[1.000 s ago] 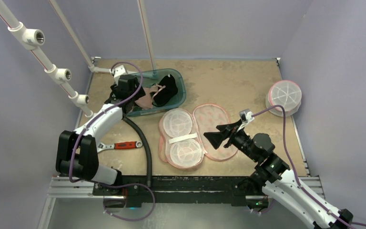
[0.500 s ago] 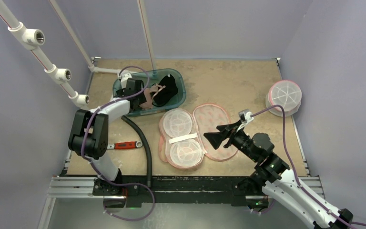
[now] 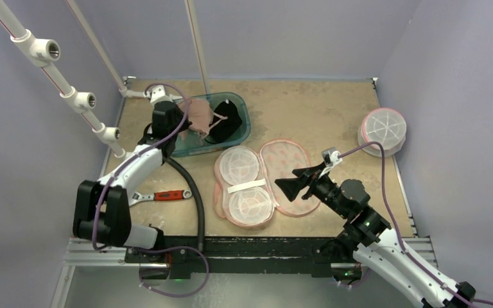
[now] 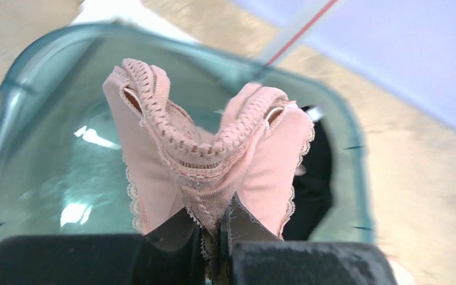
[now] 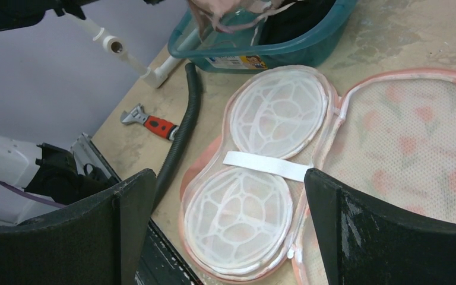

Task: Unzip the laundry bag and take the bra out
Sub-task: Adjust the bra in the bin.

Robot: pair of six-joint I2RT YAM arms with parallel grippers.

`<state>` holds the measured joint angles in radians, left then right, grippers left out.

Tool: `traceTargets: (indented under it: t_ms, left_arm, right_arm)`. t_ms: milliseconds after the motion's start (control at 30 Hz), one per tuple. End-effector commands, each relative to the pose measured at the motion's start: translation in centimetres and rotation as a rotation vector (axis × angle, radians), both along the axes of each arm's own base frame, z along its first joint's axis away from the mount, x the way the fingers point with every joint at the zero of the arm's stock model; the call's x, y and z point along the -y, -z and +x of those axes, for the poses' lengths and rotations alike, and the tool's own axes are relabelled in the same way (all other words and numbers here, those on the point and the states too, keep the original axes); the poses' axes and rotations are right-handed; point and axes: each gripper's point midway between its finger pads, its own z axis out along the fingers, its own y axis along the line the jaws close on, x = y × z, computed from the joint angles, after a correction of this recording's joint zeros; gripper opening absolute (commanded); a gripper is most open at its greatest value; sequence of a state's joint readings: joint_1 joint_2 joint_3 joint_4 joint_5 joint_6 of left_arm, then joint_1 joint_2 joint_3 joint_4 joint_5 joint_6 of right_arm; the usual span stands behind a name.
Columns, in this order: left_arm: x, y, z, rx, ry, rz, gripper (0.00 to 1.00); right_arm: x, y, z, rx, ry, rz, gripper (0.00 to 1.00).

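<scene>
The pink lace bra (image 4: 214, 160) hangs bunched above the teal bin (image 4: 29, 77), pinched at its middle by my left gripper (image 4: 214, 217), which is shut on it. From above, the bra (image 3: 200, 114) sits at the bin's (image 3: 242, 114) left half, with the left gripper (image 3: 185, 119) beside it. The laundry bag (image 3: 260, 179) lies unzipped and spread flat mid-table, two white dome cages on its left half. My right gripper (image 3: 284, 186) hovers open over the bag (image 5: 273, 119), nothing between its fingers (image 5: 228, 178).
A black garment (image 3: 228, 122) lies in the bin's right half. A red-handled wrench (image 3: 167, 194) and a black corrugated hose (image 3: 192, 186) lie left of the bag. A round closed mesh bag (image 3: 382, 130) stands at the right edge. White pipes (image 3: 70, 96) run at far left.
My left gripper has shut on the bra in the bin and raised it; the arm shifted back. The right arm has not moved.
</scene>
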<state>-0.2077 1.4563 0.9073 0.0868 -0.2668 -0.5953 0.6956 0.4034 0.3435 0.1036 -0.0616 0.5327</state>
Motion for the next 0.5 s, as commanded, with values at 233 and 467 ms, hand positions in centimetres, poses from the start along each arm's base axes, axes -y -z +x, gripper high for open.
traceTargets:
  t_ms: [233,467]
  left_arm:
    - [8.4,-12.2,-0.7,0.408,0.350,-0.441,0.00]
    - [11.9,-11.8,0.5,0.465,0.514,-0.617,0.00]
  right_arm:
    - [0.2,-2.2,0.2,0.057,0.017,0.041,0.98]
    - [0.3,-2.2,0.0,0.057,0.016,0.044,0.98]
